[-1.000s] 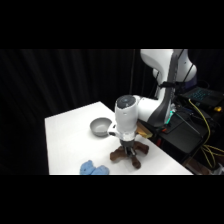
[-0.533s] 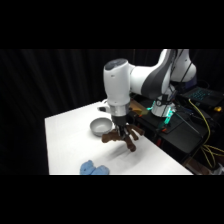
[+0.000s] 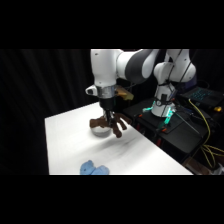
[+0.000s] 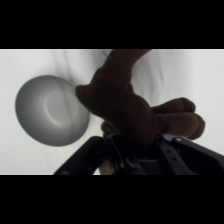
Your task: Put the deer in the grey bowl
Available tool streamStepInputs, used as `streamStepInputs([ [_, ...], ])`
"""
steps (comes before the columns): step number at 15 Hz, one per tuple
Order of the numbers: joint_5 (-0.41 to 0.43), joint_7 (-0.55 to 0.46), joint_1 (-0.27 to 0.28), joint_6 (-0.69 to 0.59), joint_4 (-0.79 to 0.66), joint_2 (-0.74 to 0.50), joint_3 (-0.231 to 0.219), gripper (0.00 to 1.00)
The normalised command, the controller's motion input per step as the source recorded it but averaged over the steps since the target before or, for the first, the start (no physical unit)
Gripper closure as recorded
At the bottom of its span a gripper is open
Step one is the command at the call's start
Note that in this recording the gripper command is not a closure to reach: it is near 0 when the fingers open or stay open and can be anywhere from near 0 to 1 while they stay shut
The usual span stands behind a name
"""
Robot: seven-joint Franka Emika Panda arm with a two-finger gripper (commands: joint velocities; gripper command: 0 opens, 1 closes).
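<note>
From the side we see the gripper (image 3: 108, 118) clamped on the deer (image 3: 113, 124), which hangs clear of the white worktop (image 3: 135, 152). The grey bowl (image 3: 101, 131) is our landmark: the deer hangs higher up, in front of it and slightly to its right, overlapping its rim in the picture, with stubby legs sticking out past the bowl's right side. A light blue plush toy (image 3: 93, 169) lies well in front of the bowl, near the worktop's front edge.

From the wrist we look past the gripper's black linkage, and the deer (image 4: 135, 107) fills the middle of the picture, pinched between the fingers. The grey bowl (image 4: 50, 111) lies just left of the deer with nothing in it, the deer's edge overlapping its right rim.
</note>
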Motion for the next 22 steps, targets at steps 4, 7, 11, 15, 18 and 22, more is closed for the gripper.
streamStepInputs([
  [4, -0.054, -0.43, -0.228, 0.14, 0.17, 0.04, -0.128, 0.57],
  [7, 0.01, -0.34, -0.171, 0.14, 0.26, 0.17, -0.086, 0.57],
  [11, 0.072, -0.24, -0.099, 0.17, 0.25, 0.31, -0.027, 0.58],
  [15, 0.187, -0.24, -0.083, 0.18, 0.22, 0.4, 0.046, 0.6],
  [18, 0.161, -0.21, -0.097, 0.05, 0.21, 0.28, 0.071, 0.6],
  [22, 0.147, -0.22, -0.109, 0.04, 0.14, 0.12, 0.092, 0.0],
])
